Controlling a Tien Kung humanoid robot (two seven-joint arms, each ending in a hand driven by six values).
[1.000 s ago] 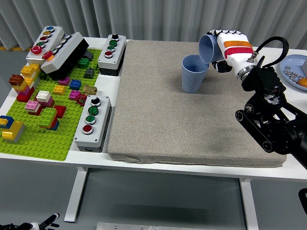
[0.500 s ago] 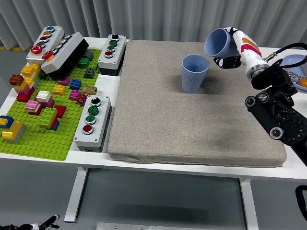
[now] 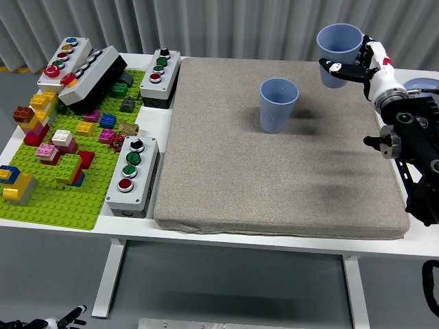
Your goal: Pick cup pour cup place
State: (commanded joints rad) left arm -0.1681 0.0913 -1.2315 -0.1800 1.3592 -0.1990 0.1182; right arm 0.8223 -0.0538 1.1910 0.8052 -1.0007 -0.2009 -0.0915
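A blue cup [image 3: 278, 105] stands upright on the grey mat [image 3: 274, 171], toward its far middle. My right hand [image 3: 357, 68] is shut on a second blue cup [image 3: 339, 49] and holds it upright in the air above the mat's far right corner, to the right of the standing cup and apart from it. The right arm comes in from the right edge. What is inside either cup cannot be seen. The left arm is out of view but for the hand at the bottom left.
A green brick baseplate [image 3: 62, 199] with several coloured bricks lies at the left. Four button boxes [image 3: 132, 175] [image 3: 160, 77] [image 3: 63, 62] stand by it. A blue plate [image 3: 425, 86] shows at the right edge behind my arm.
The held cup was tipped over the standing cup a second ago. It has since swung back upright and moved right and up, away from the standing cup.
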